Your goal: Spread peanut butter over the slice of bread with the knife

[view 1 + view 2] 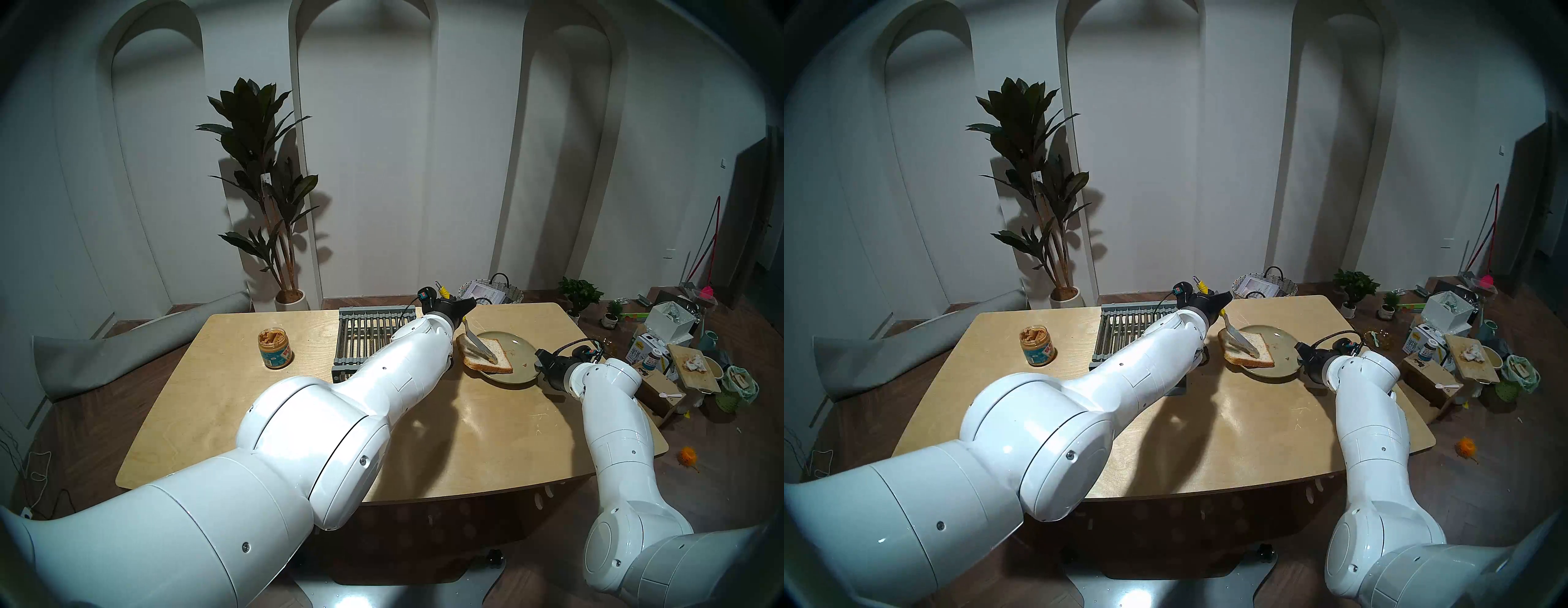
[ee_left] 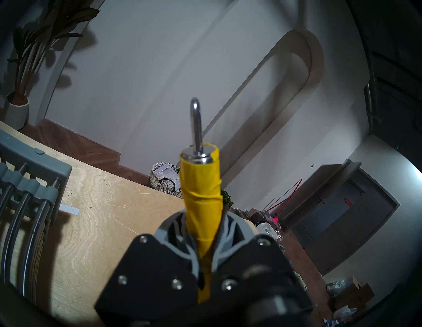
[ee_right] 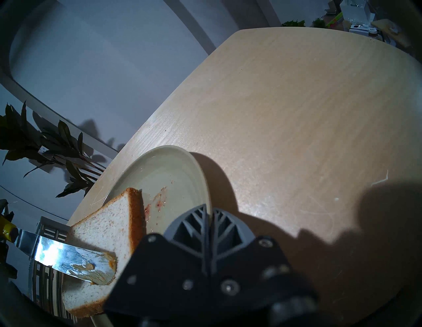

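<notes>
While the left end effector (image 2: 205, 258) clamps the yellow handle of the knife (image 1: 478, 342), the blade lies on the slice of bread (image 1: 488, 356) right of centre in the head view, peanut butter smeared on its tip. The bread rests on the olive-green plate (image 1: 515, 354), whose rim the right end effector (image 3: 209, 219) pinches. The peanut butter jar (image 1: 275, 348) stands left-centre on the bench (image 1: 488, 433), to the left of the grey rack (image 1: 365, 335).
</notes>
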### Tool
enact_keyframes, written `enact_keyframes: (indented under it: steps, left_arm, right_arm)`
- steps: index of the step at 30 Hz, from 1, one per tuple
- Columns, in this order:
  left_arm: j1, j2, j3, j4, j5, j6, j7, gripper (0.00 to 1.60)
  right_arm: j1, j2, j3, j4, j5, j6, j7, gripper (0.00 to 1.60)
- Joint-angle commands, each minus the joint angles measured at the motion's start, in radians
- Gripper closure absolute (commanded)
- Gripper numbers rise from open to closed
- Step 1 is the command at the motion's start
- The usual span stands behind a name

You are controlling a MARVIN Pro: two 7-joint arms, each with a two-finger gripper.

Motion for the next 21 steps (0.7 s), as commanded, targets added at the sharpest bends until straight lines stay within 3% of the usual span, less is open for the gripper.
enact_keyframes:
  steps: [1, 13, 21]
  left_arm:
    - [-0.052, 0.02, -0.027, 0.003, -0.025, -0.013, -0.052, 1.6]
    - [-0.048, 0.035, -0.072, 0.05, -0.071, -0.004, -0.088, 1.6]
    - [-0.045, 0.036, -0.045, 0.068, -0.048, -0.028, -0.086, 1.6]
  right_arm:
    - [0.012, 0.001, 0.001, 0.008, 0.002, -0.013, 0.006, 1.6]
    - [0.009, 0.008, -0.005, 0.025, 0.0, -0.03, 0.02, 1.6]
    - [0.006, 0.012, -0.001, 0.032, 0.005, -0.042, 0.031, 1.6]
